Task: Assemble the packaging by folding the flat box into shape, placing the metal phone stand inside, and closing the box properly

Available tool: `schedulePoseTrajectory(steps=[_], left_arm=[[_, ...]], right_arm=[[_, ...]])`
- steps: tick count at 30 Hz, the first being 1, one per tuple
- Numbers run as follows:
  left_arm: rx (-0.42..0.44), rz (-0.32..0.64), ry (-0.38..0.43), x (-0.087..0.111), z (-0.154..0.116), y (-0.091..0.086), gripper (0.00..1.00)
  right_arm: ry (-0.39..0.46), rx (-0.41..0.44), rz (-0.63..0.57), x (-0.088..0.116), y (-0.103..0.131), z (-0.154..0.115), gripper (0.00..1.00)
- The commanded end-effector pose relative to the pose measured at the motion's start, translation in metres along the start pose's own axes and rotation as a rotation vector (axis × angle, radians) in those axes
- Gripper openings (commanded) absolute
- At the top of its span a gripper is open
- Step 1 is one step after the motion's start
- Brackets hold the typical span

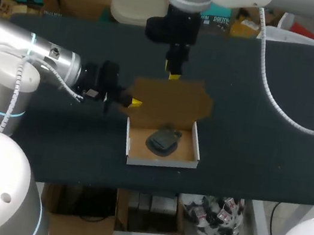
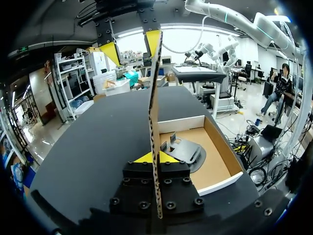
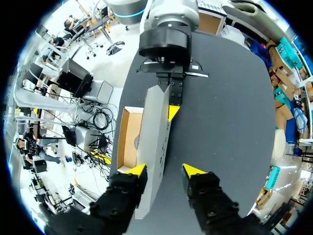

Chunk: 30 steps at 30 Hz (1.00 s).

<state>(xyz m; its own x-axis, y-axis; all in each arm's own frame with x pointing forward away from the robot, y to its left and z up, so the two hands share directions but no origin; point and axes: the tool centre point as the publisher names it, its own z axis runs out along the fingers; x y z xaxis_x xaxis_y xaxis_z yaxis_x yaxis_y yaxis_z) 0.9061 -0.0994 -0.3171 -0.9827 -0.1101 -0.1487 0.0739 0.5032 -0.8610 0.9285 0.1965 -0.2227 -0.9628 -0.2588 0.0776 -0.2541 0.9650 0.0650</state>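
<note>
Cardboard lid [image 1: 169,100] stands raised over the open box [image 1: 161,162], which sits near the middle of the desk's [image 1: 259,160] front edge. The metal phone stand [image 1: 162,140] lies inside it. The left pincer [image 2: 156,157] pinches the lid's side edge. The right pincer [image 3: 165,170] is spread, with the lid's free edge between its fingers, unclamped. Closing looks like the step in hand. Done well, the lid swings down evenly about its hinge, the tray does not slide, the front flap tucks inside the wall, and the pinch lets go before fingers get trapped.
</note>
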Motion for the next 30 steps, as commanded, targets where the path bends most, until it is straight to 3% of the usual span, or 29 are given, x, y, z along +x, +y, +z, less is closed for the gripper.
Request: schedulePoseTrajectory(steps=[1, 30], left_arm=[[0.000, 0.001, 0.001, 0.000, 0.002, 0.003, 0.00], [0.000, 0.001, 0.001, 0.000, 0.002, 0.003, 0.00]], right_arm=[[-0.005, 0.005, 0.000, 0.006, 0.001, 0.000, 0.48], [0.030, 0.033, -0.003, 0.013, 0.006, 0.021, 0.49]])
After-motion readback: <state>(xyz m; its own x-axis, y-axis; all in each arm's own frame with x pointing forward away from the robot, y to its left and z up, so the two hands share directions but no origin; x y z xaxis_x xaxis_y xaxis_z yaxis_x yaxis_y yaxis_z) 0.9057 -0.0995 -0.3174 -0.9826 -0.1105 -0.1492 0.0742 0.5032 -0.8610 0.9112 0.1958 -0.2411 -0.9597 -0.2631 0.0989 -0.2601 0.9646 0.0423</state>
